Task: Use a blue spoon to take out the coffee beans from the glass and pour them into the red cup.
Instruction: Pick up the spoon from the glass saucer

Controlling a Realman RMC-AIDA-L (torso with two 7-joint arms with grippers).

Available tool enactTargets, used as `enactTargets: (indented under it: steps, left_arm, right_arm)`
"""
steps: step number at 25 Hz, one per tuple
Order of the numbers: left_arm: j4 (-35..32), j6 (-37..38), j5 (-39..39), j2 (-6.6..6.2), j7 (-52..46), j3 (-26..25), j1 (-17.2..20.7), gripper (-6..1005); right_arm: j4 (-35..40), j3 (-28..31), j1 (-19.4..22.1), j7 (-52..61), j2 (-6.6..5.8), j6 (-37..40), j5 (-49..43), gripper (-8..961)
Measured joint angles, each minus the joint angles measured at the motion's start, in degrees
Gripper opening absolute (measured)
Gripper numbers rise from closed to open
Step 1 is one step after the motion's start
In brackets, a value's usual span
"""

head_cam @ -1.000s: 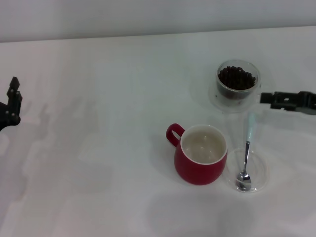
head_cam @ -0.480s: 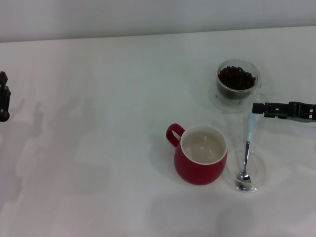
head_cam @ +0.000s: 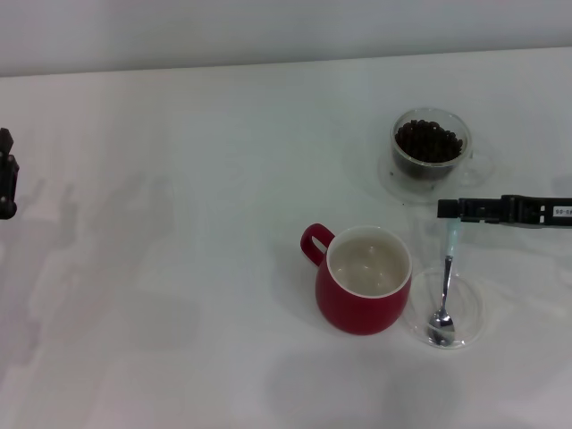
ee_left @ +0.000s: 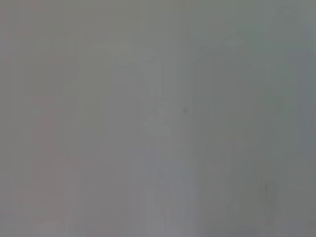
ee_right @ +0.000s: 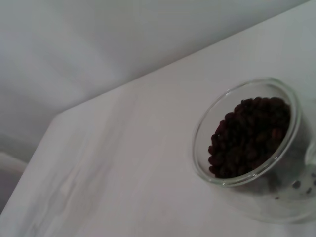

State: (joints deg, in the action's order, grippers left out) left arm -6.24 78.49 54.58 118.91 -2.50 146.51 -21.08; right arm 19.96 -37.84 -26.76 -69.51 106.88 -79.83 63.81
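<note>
The blue spoon (head_cam: 444, 281) is seen lying to the right of the red cup (head_cam: 364, 280), its long axis running near–far with a slight tilt. The metal bowl points toward the near edge and rests in a flat clear dish (head_cam: 467, 326); the pale blue handle points to the far side, toward the glass (head_cam: 430, 150). The spoon is untouched by either gripper as far as can be seen.

The right gripper (head_cam: 444, 208) is reached in from the right edge of the head view as a thin dark bar, lying left–right, so crosswise to the spoon's axis. Its tip is positioned over the far end of the spoon handle, between the glass and the red cup. Whether the jaws are open or closed cannot be told from this angle; contact with the handle cannot be confirmed.

The glass stands on its clear saucer base at far right, filled with coffee beans (head_cam: 429, 141). In the right wrist view the glass (ee_right: 249, 143) and the beans (ee_right: 249, 134) are shown close up; no fingers are visible there.

The red cup is placed near centre, upright, loop handle pointing left and slightly far, cream inside showing no beans.

The left gripper (head_cam: 7, 183) is seen at the far left edge, well apart from everything, only partly in view; jaw state cannot be told. Nothing distinct is shown in the left wrist view.
</note>
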Motion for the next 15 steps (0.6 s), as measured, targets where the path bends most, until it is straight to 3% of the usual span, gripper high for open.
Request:
enactTargets:
  steps: [15]
  left_arm:
    - [0.5, -0.3, 0.0, 0.0, 0.0, 0.0, -0.4, 390]
  right_arm:
    - [0.0, -2.3, -1.2, -0.3, 1.07, 1.9, -0.5, 857]
